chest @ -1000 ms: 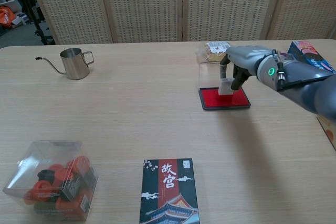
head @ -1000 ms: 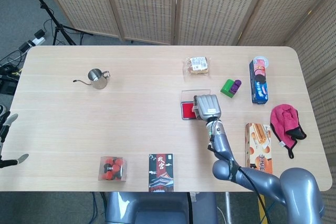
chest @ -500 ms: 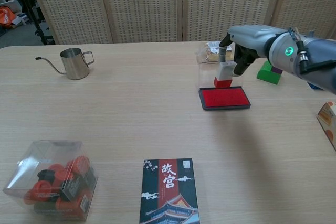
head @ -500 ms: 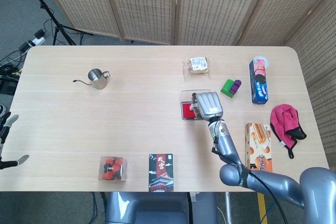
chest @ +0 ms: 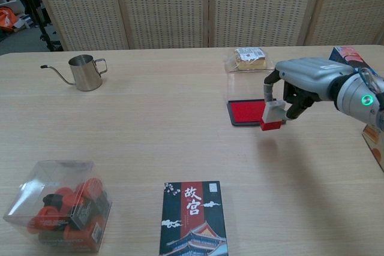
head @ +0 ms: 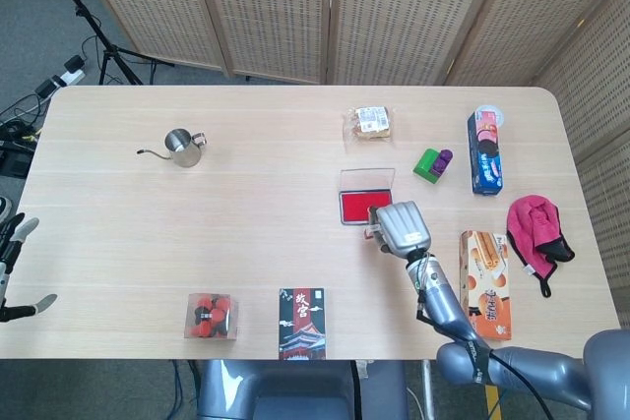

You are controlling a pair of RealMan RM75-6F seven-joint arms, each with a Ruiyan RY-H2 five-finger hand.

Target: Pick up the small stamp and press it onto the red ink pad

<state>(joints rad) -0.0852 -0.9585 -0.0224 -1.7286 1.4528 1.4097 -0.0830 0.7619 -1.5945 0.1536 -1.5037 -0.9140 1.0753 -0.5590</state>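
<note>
The red ink pad [head: 365, 205] [chest: 245, 112] lies open on the table right of centre. The small stamp [chest: 272, 116], pale with a red base, is pinched by my right hand [head: 402, 228] [chest: 307, 82]. It hangs just off the pad's near right corner, a little above the tabletop. In the head view the hand covers most of the stamp [head: 374, 233]. At the far left edge, off the table, my left hand [head: 14, 243] shows only some spread fingers with nothing in them.
A steel pitcher [head: 183, 148] stands far left. A clear box of red and black pieces [head: 211, 315] and a dark printed box [head: 301, 322] sit near the front edge. A snack packet [head: 371, 122], green block [head: 431, 163], blue biscuit pack [head: 485, 151], orange box [head: 484, 272] and pink cloth [head: 535, 228] lie to the right.
My right hand lifted the stamp off the ink pad and carried it toward me, past the pad's near right corner. The left hand has barely moved.
</note>
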